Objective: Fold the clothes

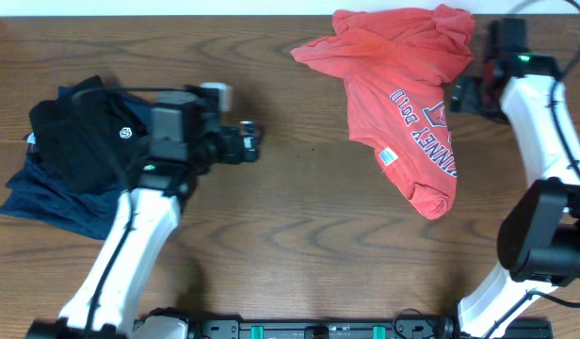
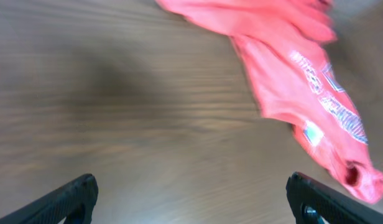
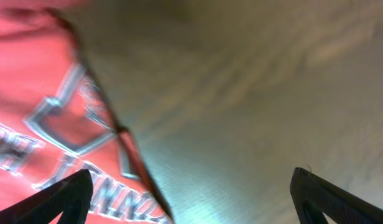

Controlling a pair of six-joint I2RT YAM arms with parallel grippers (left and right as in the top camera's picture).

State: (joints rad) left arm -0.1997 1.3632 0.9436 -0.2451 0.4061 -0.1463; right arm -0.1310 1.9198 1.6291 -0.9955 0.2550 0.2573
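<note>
a dark wood-grain table (image 1: 299, 235) seen from above. a red shirt (image 1: 403, 85) lies crumpled on its far right part, bunched at the top and trailing to a narrow end, lettering face up and a small white tag (image 1: 389, 156) showing. the right gripper (image 1: 462, 94) is just beside the shirt's right edge, fingers spread wide, holding nothing. the left gripper (image 1: 254, 141) is well apart from the shirt, left of centre, also wide open and empty. a black garment (image 1: 78, 132) lies on a navy garment (image 1: 45, 198) at the left.
</note>
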